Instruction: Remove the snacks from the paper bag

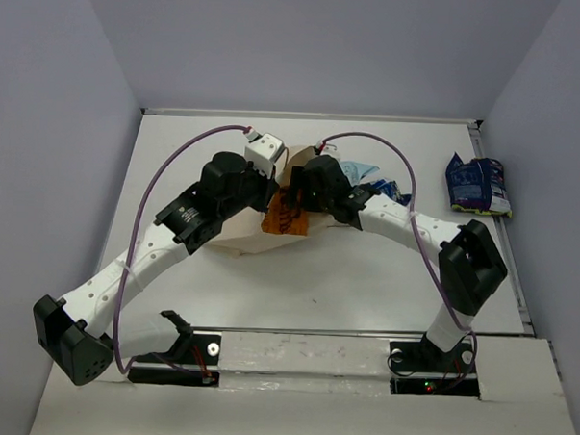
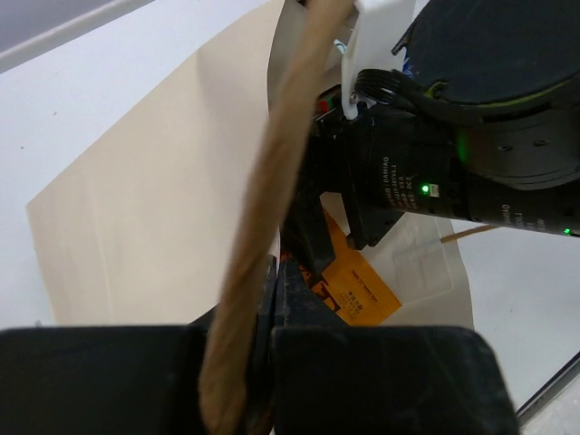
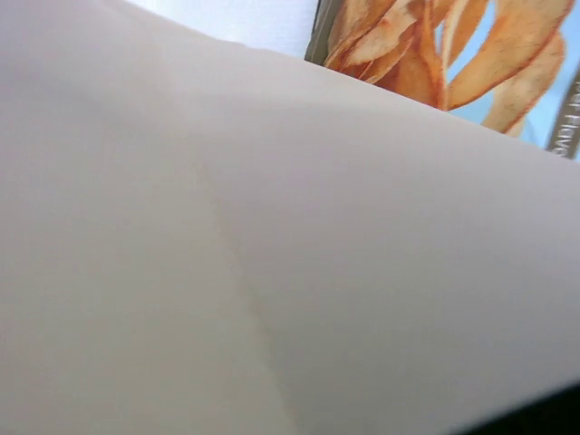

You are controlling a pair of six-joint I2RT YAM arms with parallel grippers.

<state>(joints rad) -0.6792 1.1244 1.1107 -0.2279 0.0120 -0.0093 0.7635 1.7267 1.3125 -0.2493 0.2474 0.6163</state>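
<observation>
The tan paper bag (image 1: pixel 239 230) lies flat at the table's middle. My left gripper (image 2: pixel 274 283) is shut on its upper mouth edge (image 2: pixel 272 181) and holds that edge up. The long orange chip bag (image 1: pixel 283 215) lies in the mouth and also shows in the left wrist view (image 2: pixel 367 292). My right gripper (image 1: pixel 297 197) reaches into the mouth at the orange bag; its fingers are hidden. The right wrist view shows only bag paper (image 3: pixel 272 272) and the light-blue chip bag (image 3: pixel 435 45), which lies to the right of the bag (image 1: pixel 359 172). The dark navy packet (image 1: pixel 479 184) lies at the far right.
A small blue packet (image 1: pixel 397 191) peeks out beside my right forearm. Grey walls close in the table on the left, back and right. The right arm's black wrist motor (image 2: pixel 489 127) hangs close over the bag mouth.
</observation>
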